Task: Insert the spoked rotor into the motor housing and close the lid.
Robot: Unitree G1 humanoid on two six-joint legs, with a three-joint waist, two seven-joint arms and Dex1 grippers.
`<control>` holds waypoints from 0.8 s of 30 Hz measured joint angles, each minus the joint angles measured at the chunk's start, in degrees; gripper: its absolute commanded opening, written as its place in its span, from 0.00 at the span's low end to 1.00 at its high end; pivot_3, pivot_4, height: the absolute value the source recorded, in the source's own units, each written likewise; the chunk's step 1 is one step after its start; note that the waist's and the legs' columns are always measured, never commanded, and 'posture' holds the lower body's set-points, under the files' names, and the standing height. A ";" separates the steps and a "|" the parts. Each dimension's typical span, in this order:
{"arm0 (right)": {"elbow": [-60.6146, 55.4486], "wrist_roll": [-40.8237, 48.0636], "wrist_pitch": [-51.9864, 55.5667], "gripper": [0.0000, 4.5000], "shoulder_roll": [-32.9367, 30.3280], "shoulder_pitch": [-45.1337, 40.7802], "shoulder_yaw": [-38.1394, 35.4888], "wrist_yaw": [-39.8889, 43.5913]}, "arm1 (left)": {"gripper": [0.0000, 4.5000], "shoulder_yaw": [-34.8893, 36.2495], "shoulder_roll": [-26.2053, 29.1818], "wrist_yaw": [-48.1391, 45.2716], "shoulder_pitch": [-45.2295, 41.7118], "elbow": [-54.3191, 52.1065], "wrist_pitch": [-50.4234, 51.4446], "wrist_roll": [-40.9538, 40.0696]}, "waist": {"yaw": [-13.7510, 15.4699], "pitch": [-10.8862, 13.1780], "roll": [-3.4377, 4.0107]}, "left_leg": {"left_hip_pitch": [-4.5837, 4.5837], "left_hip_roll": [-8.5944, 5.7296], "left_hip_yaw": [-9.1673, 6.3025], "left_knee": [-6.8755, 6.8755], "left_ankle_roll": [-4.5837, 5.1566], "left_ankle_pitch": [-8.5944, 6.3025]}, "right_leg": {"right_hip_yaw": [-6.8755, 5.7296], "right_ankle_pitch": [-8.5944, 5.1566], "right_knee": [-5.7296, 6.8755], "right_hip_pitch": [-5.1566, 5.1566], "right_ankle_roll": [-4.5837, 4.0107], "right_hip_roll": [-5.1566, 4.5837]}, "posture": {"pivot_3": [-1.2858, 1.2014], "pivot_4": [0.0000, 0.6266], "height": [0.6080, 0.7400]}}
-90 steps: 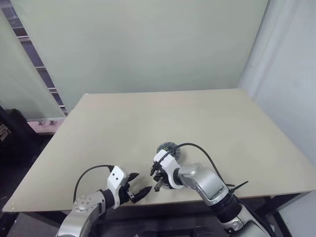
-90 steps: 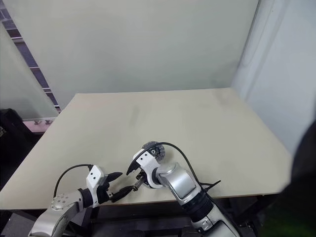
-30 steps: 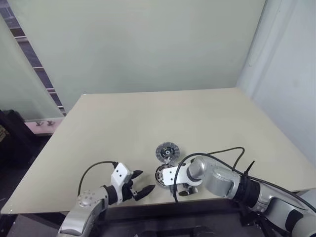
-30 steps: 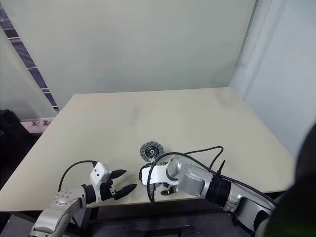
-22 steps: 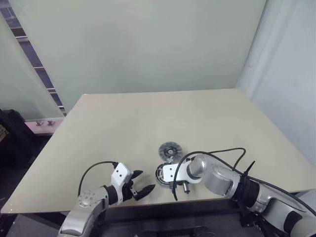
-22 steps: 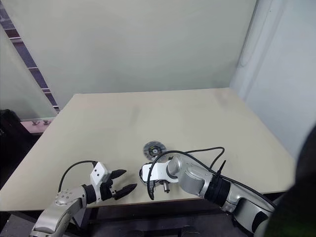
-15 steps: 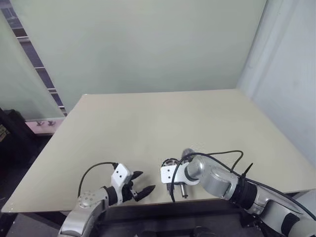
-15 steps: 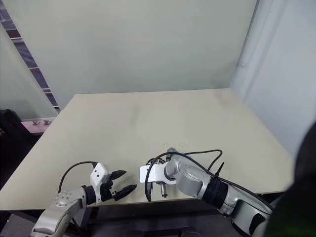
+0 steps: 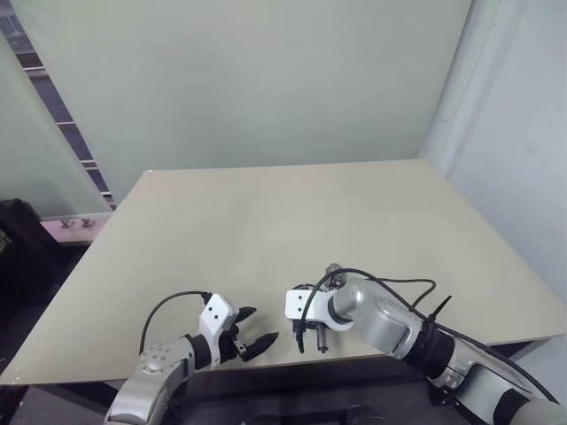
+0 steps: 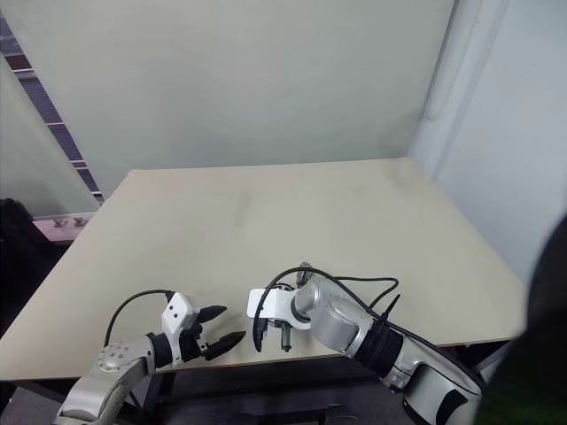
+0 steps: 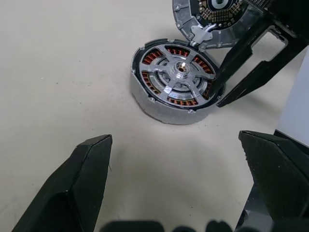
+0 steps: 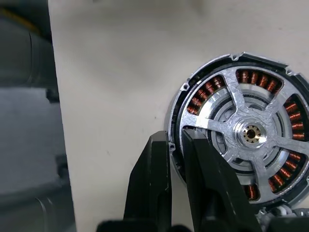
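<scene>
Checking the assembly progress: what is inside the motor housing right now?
The spoked rotor sits inside the motor housing, with copper windings showing between its spokes. Whatever lies beneath the rotor is covered. The lid is not on.

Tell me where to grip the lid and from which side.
Probably by the lid's thin outer rim, coming from the side facing away from the motor housing. The lid lies low, right beside the housing, and the right end effector, pinching the housing's wall, crowds the edge between them.
</scene>
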 measured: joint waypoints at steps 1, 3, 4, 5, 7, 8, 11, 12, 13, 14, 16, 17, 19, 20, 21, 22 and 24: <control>0.03 0.25 0.56 0.02 0.41 0.02 -0.38 0.02 | 1.00 0.00 0.00 0.00 -0.01 0.00 0.00 0.01 | -0.02 0.00 -0.01 | -0.01 0.00 0.01 -0.02 0.00 0.00 | 0.01 0.00 0.00 -0.02 -0.01 0.00 | 0.52 0.00 1.00; 0.06 1.00 1.43 0.02 1.06 0.05 -1.04 0.02 | 1.00 0.00 0.00 0.02 -0.03 0.00 -0.02 0.01 | -0.01 0.00 -0.01 | -0.03 0.00 0.02 -0.08 0.00 0.00 | 0.01 0.02 0.00 -0.03 -0.02 0.00 | 0.52 0.00 1.00; -0.01 1.77 1.61 0.00 1.68 0.05 -1.46 0.29 | 1.00 0.00 -0.01 0.04 -0.03 0.00 -0.02 0.02 | 0.00 -0.01 -0.02 | -0.03 0.00 0.01 -0.12 0.00 0.00 | 0.01 0.03 0.00 -0.03 -0.04 0.00 | 0.52 0.00 1.00; 0.04 2.10 2.07 0.00 2.15 0.03 -1.82 0.36 | 1.00 0.00 -0.04 0.05 -0.07 0.00 -0.05 0.02 | 0.02 -0.01 -0.02 | -0.04 -0.01 0.01 -0.15 0.00 0.00 | 0.00 0.03 0.00 -0.03 -0.05 0.00 | 0.52 0.00 1.00; 0.08 2.86 2.72 0.00 2.32 0.13 -1.91 0.57 | 1.00 0.02 -0.06 0.12 -0.05 0.01 -0.06 0.03 | -0.01 -0.01 -0.05 | -0.06 0.00 0.01 -0.18 -0.01 -0.01 | 0.01 0.05 0.00 -0.05 -0.07 0.01 | 0.52 0.00 1.00; -0.07 3.20 2.84 0.00 2.79 0.11 -2.23 0.58 | 1.00 0.02 -0.07 0.19 -0.10 0.01 -0.07 0.03 | -0.02 -0.01 -0.05 | -0.05 0.00 0.02 -0.20 -0.01 -0.01 | 0.01 0.06 0.00 -0.04 -0.09 0.01 | 0.52 0.00 1.00; -0.23 4.54 3.71 0.00 3.62 0.06 -2.25 0.78 | 1.00 0.02 -0.08 0.36 -0.12 0.01 -0.09 0.02 | 0.03 -0.01 -0.05 | -0.07 -0.01 0.00 -0.21 -0.02 -0.02 | 0.00 0.06 0.00 -0.05 -0.09 0.01 | 0.52 0.00 1.00; -0.24 4.71 3.89 0.00 3.58 0.06 -2.29 0.81 | 1.00 0.04 -0.08 0.41 -0.11 0.01 -0.09 0.02 | 0.03 -0.01 -0.05 | -0.07 -0.03 0.00 -0.21 -0.03 -0.02 | 0.00 0.06 -0.01 -0.05 -0.09 0.01 | 0.52 0.00 1.00; -0.25 4.95 4.07 0.00 3.56 0.05 -2.32 0.77 | 1.00 0.05 -0.08 0.44 -0.11 0.01 -0.09 0.02 | 0.02 -0.01 -0.05 | -0.07 -0.03 0.00 -0.20 -0.03 -0.03 | 0.01 0.06 -0.03 -0.05 -0.09 0.00 | 0.52 0.00 1.00; -0.26 5.08 4.14 0.00 3.56 0.05 -2.34 0.75 | 1.00 0.05 -0.08 0.46 -0.11 0.01 -0.09 0.02 | 0.02 -0.01 -0.05 | -0.07 -0.03 0.01 -0.20 -0.03 -0.03 | 0.02 0.06 -0.03 -0.04 -0.09 0.00 | 0.52 0.00 1.00; -0.36 5.17 4.20 0.00 3.56 0.01 -2.36 0.69 | 1.00 0.05 -0.08 0.51 -0.11 0.01 -0.09 0.02 | 0.01 -0.01 -0.05 | -0.06 -0.03 0.01 -0.19 -0.03 -0.03 | 0.02 0.06 -0.03 -0.05 -0.09 0.00 | 0.52 0.00 1.00; -0.38 5.32 4.21 0.00 3.57 0.01 -2.37 0.67 | 1.00 0.05 -0.08 0.52 -0.13 0.01 -0.09 0.01 | -0.01 -0.01 -0.05 | -0.06 -0.02 0.02 -0.19 -0.03 -0.03 | 0.02 0.06 -0.03 -0.05 -0.09 0.00 | 0.52 0.00 1.00; -0.45 5.63 4.22 0.00 3.57 0.01 -2.41 0.57 | 1.00 0.05 -0.08 0.55 -0.13 0.02 -0.10 0.01 | 0.00 -0.01 -0.05 | -0.06 -0.01 0.00 -0.19 -0.03 -0.03 | -0.01 0.06 -0.02 -0.05 -0.09 0.00 | 0.52 0.00 1.00; -0.59 5.79 4.21 0.00 3.58 0.00 -2.44 0.52 | 1.00 0.05 -0.08 0.55 -0.13 0.04 -0.10 0.01 | 0.02 -0.01 -0.05 | -0.06 -0.01 0.00 -0.20 -0.03 -0.03 | -0.01 0.06 -0.01 -0.05 -0.09 0.00 | 0.52 0.00 1.00; -0.82 6.28 4.21 0.00 3.62 -0.04 -2.47 0.55 | 1.00 0.05 -0.08 0.55 -0.13 0.06 -0.10 0.01 | 0.02 -0.01 -0.05 | -0.06 -0.02 0.00 -0.20 -0.03 -0.03 | 0.00 0.06 -0.01 -0.05 -0.09 0.00 | 0.52 0.00 1.00; -0.99 6.62 4.21 0.00 3.73 -0.05 -2.45 0.56 | 1.00 0.06 -0.08 0.55 -0.13 0.07 -0.10 0.01 | 0.02 -0.01 -0.05 | -0.07 -0.02 0.00 -0.20 -0.04 -0.03 | 0.00 0.06 -0.02 -0.05 -0.09 0.00 | 0.52 0.00 1.00; -1.41 6.78 3.70 0.00 3.63 -0.05 -2.45 0.48 | 1.00 0.05 -0.08 0.55 -0.13 0.08 -0.10 0.01 | 0.02 -0.01 -0.05 | -0.07 -0.03 0.01 -0.19 -0.03 -0.03 | 0.02 0.06 -0.03 -0.05 -0.09 0.00 | 0.52 0.00 1.00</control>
